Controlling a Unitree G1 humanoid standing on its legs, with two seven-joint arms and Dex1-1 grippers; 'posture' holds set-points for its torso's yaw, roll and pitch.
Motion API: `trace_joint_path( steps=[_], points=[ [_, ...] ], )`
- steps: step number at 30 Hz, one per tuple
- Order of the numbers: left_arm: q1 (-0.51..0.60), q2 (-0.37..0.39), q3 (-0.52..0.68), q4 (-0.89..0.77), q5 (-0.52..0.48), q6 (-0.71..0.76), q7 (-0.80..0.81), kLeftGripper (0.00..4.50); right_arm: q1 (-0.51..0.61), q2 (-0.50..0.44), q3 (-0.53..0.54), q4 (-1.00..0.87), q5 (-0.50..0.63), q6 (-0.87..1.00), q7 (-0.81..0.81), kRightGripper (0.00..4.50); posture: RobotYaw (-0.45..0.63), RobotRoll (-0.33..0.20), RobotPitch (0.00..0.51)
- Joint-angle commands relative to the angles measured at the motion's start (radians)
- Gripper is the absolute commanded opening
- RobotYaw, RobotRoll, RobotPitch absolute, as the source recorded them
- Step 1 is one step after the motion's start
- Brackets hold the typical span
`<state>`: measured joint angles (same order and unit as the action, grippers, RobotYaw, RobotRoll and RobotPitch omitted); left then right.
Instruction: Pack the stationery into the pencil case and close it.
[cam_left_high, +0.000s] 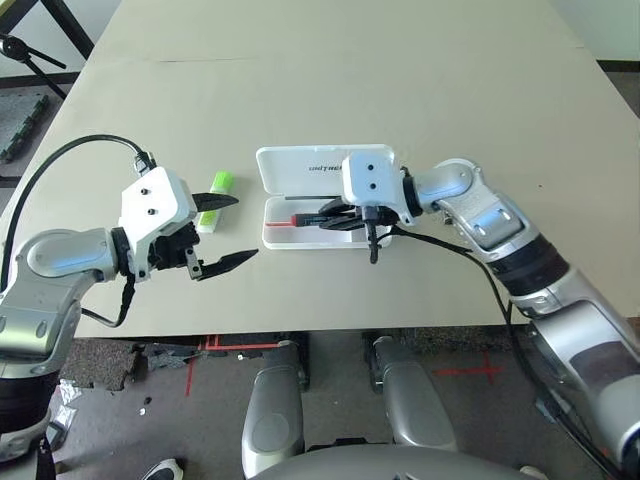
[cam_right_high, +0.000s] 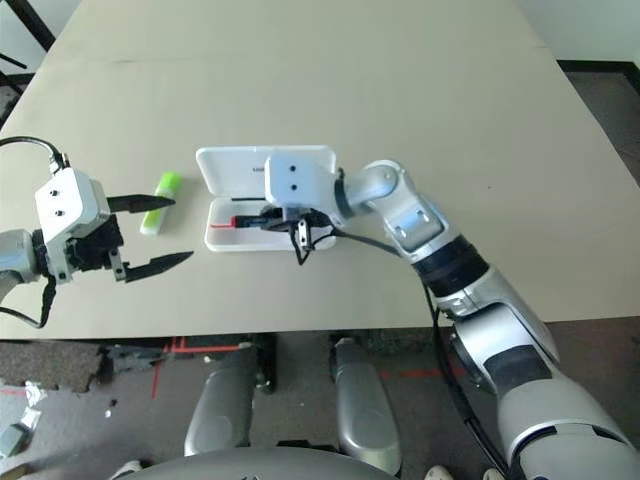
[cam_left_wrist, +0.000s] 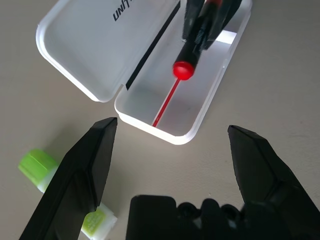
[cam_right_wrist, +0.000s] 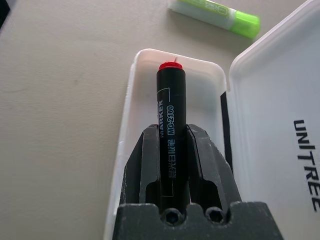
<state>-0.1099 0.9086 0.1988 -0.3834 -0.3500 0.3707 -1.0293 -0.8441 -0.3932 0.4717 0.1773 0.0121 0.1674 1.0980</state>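
The white pencil case (cam_left_high: 300, 165) lies open mid-table, its lid with dark lettering flat behind the tray (cam_left_wrist: 207, 107). A red stripe runs along the tray's floor. My right gripper (cam_left_high: 322, 219) is shut on a black marker (cam_right_wrist: 170, 125) with a red end. It holds the marker lengthwise over the tray, red end toward the tray's left end. Left of the case, a lime-green and white highlighter (cam_left_high: 221, 183) lies on the table. My left gripper (cam_left_high: 245, 227) is open just left of the case. Its far finger crosses over the highlighter, and nothing is between its fingers.
The beige table (cam_left_high: 400, 80) stretches far behind and to the right of the case. Its front edge (cam_left_high: 330, 330) runs close below both grippers. A black cable (cam_left_high: 60, 160) loops from my left wrist over the table's left side. A dark tripod (cam_left_high: 30, 50) stands beyond the far left corner.
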Motion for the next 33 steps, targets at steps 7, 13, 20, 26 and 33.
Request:
trace_joint_path(
  steps=[7,13,20,26,33],
  points=[
    [0.016,0.011,0.007,-0.028,-0.013,0.008,0.017,4.5,0.006,0.041,0.01,0.068,-0.1,-0.088,-0.053,0.84,0.09,0.0,0.258],
    [0.002,0.015,-0.003,-0.011,-0.008,0.007,0.015,4.5,0.023,0.054,-0.022,0.05,-0.097,-0.08,-0.081,3.05,0.08,0.0,0.26],
    [-0.039,0.027,-0.024,0.026,0.022,0.062,0.055,4.5,0.067,0.029,-0.142,-0.069,0.108,0.095,0.017,4.49,0.06,0.0,0.265],
    [-0.103,0.027,-0.064,0.067,0.068,0.227,0.157,4.5,0.144,-0.151,-0.224,-0.175,0.259,0.254,0.17,4.49,0.05,0.0,0.274],
    [-0.214,-0.056,-0.118,0.162,0.106,0.382,0.299,4.5,0.228,-0.275,-0.3,-0.254,0.356,0.374,0.196,4.49,0.03,0.0,0.275]
  ],
)
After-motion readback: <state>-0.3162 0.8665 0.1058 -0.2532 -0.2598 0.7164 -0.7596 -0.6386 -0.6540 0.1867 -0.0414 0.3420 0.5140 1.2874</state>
